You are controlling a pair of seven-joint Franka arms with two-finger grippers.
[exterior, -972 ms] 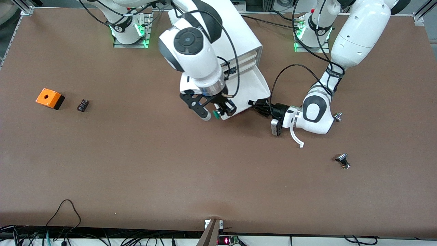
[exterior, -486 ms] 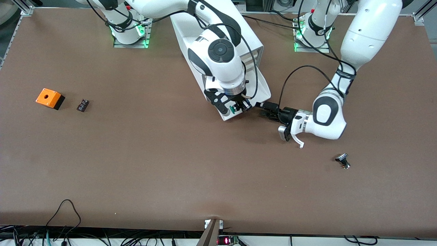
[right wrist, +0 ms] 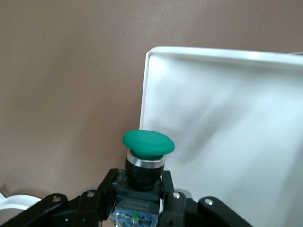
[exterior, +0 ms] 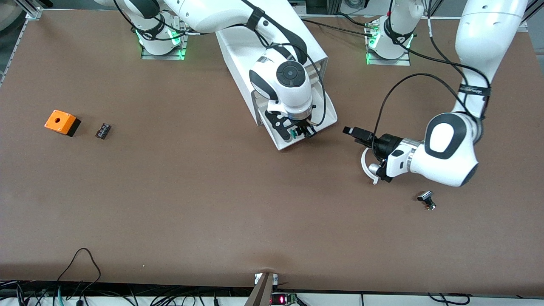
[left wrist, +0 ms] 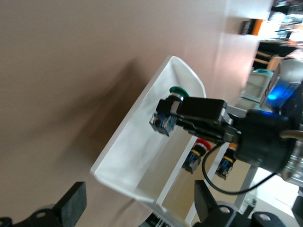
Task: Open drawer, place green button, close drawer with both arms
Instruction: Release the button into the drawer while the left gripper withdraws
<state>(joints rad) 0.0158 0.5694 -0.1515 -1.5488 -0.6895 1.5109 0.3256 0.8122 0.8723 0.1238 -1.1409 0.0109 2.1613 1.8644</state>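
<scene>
The drawer (exterior: 329, 112) stands pulled out of the white cabinet (exterior: 238, 46), its tray bare inside. My right gripper (exterior: 297, 132) is shut on the button (exterior: 290, 136) and holds it over the drawer's front corner. In the right wrist view the green cap (right wrist: 148, 143) sticks out between the fingers (right wrist: 106, 187), at the tray's rim (right wrist: 144, 94). My left gripper (exterior: 357, 135) is open and empty, beside the drawer toward the left arm's end of the table. The left wrist view shows the button (left wrist: 165, 118) held over the tray (left wrist: 137, 156).
An orange cube (exterior: 62, 122) and a small black part (exterior: 103, 130) lie toward the right arm's end. A silver-and-black knob (exterior: 426, 200) lies near the left arm's wrist. Other buttons (left wrist: 201, 146) sit inside the cabinet above the drawer.
My right gripper has carried the button from beside the drawer's front edge to over the tray. My left gripper has drawn away from the drawer toward the left arm's end of the table.
</scene>
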